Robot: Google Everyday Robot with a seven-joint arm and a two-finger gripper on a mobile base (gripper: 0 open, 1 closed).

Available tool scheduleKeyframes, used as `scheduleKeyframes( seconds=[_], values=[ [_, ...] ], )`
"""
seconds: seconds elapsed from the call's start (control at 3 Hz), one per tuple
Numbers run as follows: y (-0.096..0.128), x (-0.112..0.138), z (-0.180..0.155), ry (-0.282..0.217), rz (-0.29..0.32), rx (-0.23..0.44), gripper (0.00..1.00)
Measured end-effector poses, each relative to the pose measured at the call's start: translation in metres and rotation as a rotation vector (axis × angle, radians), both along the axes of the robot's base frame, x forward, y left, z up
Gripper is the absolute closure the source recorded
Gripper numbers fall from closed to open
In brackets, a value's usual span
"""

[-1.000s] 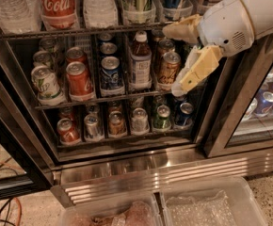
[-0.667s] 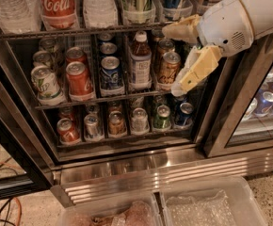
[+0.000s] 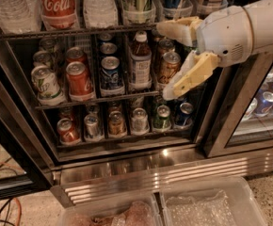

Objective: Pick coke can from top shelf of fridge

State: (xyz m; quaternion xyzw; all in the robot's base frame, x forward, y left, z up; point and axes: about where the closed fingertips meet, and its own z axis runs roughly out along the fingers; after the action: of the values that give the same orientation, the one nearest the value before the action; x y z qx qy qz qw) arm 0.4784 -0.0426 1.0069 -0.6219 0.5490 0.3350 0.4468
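both fingers [image 3: 195,72] of the gripper [image 3: 164,60] are gaping wide and empty, well right of the coke can [image 3: 56,4].

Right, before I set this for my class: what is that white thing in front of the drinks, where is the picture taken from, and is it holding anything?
The white thing is a robot arm, seen at the right. Its gripper has two tan jaws, spread open and holding nothing, in front of the middle rack's cans. The one camera looks slightly down at a drinks fridge. The red coke can stands on the top shelf, up and left of the gripper, beside water bottles. Two clear tubs sit on the floor below.
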Motion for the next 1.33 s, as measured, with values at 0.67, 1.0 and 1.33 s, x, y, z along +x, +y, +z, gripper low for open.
scheduleKeyframes(
  seconds=[0.67,1.0,1.33],
  values=[
    [0.029,-0.005,0.020,-0.100,-0.154,0.118,0.00],
    [0.029,0.003,0.021,-0.110,-0.187,0.124,0.00],
    [0.030,0.003,0.021,-0.111,-0.185,0.125,0.00]
  ],
)
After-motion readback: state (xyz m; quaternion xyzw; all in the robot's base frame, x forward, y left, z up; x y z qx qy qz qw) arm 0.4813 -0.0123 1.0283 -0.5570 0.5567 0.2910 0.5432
